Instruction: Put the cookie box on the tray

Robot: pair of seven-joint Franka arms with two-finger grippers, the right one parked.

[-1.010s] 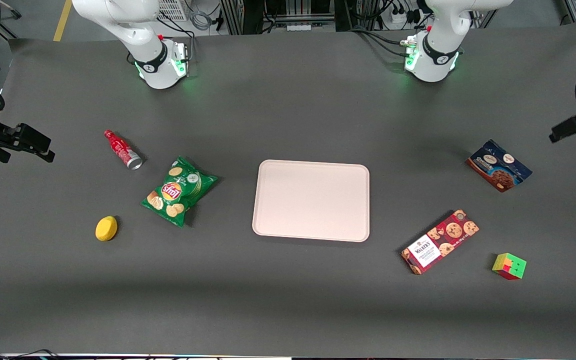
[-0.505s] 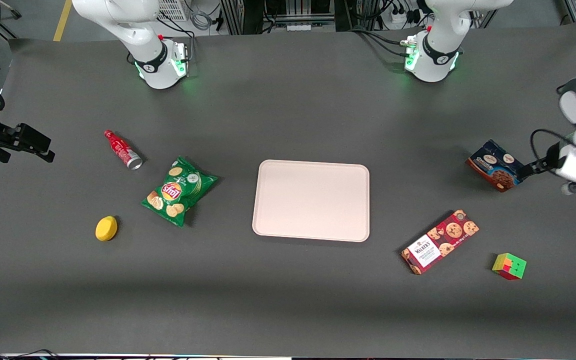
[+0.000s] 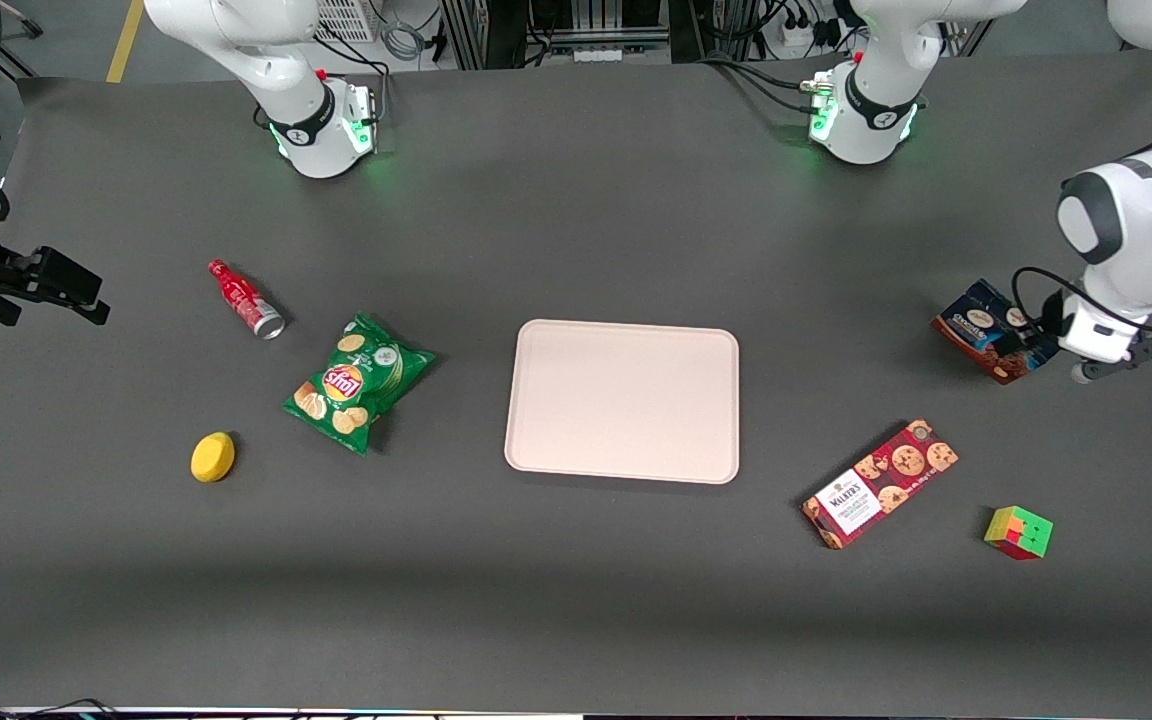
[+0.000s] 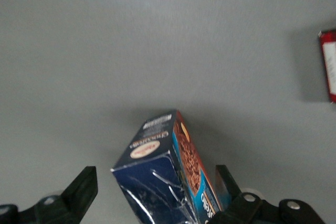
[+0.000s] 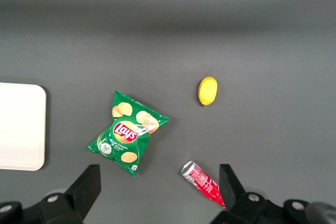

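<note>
While the tray (image 3: 622,401) sits bare in the middle of the table, the working arm has swung in from the table's edge over the last second and now brings its gripper (image 3: 1046,345) down over the cookie box (image 3: 981,335), which has not shifted and lies flat well toward the working arm's end, at about three o'clock from the tray. In the wrist view the gripper (image 4: 157,195) has its fingers (image 4: 81,187) spread wide, one on each side of the cookie box (image 4: 163,174), with clear table showing between pad and cardboard on at least one side; the other pad seems close to the box's edge, though whether it touches is hard to tell. So the approach looks nearly finished and the grasp is not yet made: nothing is pinched. The red box (image 3: 879,484) at roughly four o'clock from the tray and the cube (image 3: 1018,531) lie apart from the gripper, so the carry toward the tray looks unobstructed.
</note>
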